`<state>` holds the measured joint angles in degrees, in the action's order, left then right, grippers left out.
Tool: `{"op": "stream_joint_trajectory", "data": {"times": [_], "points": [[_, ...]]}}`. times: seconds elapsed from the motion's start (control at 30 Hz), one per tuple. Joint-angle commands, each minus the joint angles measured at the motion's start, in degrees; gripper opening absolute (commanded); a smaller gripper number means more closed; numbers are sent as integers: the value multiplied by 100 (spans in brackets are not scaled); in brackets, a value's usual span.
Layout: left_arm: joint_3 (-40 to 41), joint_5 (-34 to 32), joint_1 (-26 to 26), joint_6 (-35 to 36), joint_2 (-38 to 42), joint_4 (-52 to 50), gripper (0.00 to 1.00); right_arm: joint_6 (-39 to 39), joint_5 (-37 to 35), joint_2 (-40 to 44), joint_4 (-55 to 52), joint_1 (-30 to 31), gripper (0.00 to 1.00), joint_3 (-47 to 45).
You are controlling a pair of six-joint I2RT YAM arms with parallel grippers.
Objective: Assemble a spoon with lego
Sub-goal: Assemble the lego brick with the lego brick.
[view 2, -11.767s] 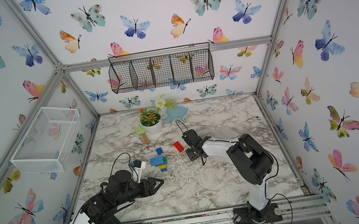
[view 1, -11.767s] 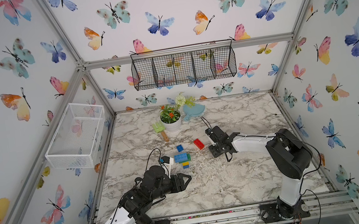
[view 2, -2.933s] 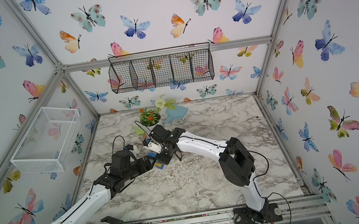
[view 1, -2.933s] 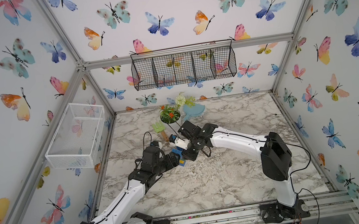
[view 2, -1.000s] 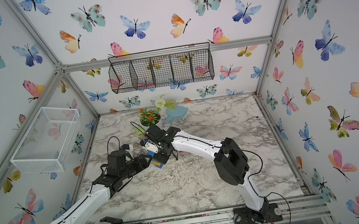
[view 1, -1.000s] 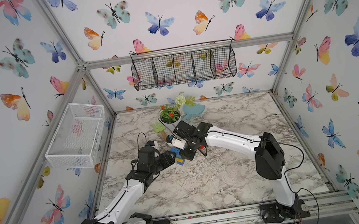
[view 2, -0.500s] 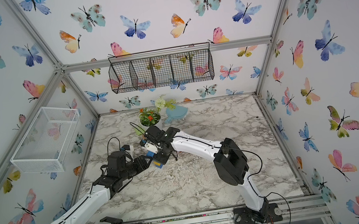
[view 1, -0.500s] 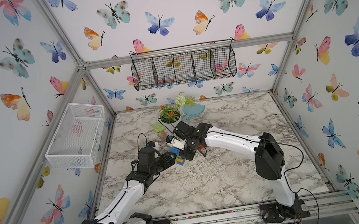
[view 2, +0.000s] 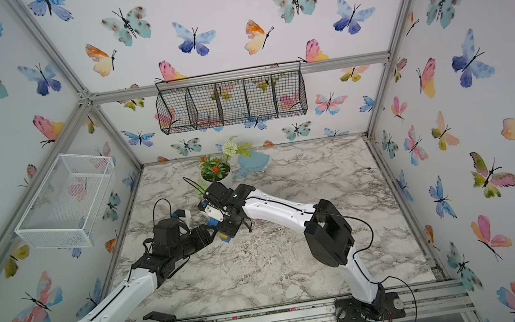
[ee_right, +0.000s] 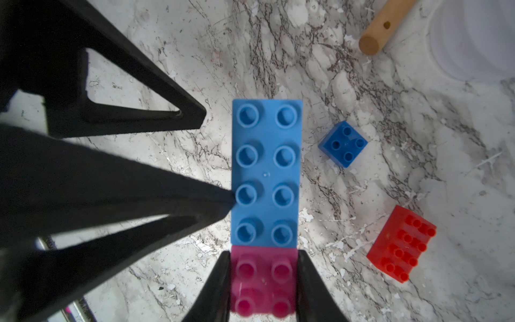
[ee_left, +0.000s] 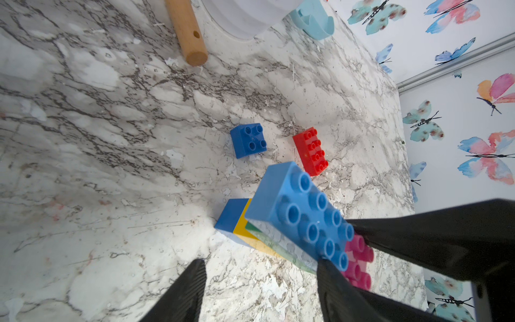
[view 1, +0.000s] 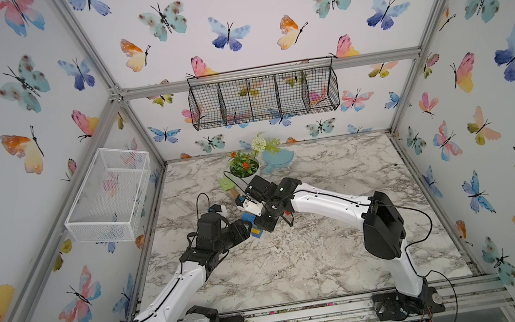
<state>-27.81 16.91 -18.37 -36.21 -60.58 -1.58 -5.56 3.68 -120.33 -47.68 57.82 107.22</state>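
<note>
- In both top views, my arms meet above the marble table (view 1: 331,261) just in front of the flower pot (view 1: 245,170). The spoon (view 1: 248,220) sits between my left gripper (view 1: 245,231) and my right gripper (view 1: 263,225).
- Left wrist: my left gripper is released, its fingers spread. One fingertip (ee_left: 331,278) rests against the light-blue brick (ee_left: 301,212), which tops green, yellow and dark-blue layers. A loose dark-blue brick (ee_left: 248,140) lies between the spoon and the pot, with a red brick (ee_left: 312,150) beside it.
- Right wrist: my right gripper (ee_right: 263,255) is clenched on the pink brick (ee_right: 263,281), which butts against the light-blue brick's end farthest from the pot.
</note>
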Motion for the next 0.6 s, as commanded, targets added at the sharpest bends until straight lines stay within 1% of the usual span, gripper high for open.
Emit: {"op": "stream_joint_trajectory", "data": {"times": [0.0, 0.57], "points": [[35, 105, 39, 10, 107, -122, 66, 95, -62, -215, -211, 81, 21, 66], [75, 129, 62, 0, 310, -106, 67, 212, -88, -140, -187, 80, 45, 489]]}}
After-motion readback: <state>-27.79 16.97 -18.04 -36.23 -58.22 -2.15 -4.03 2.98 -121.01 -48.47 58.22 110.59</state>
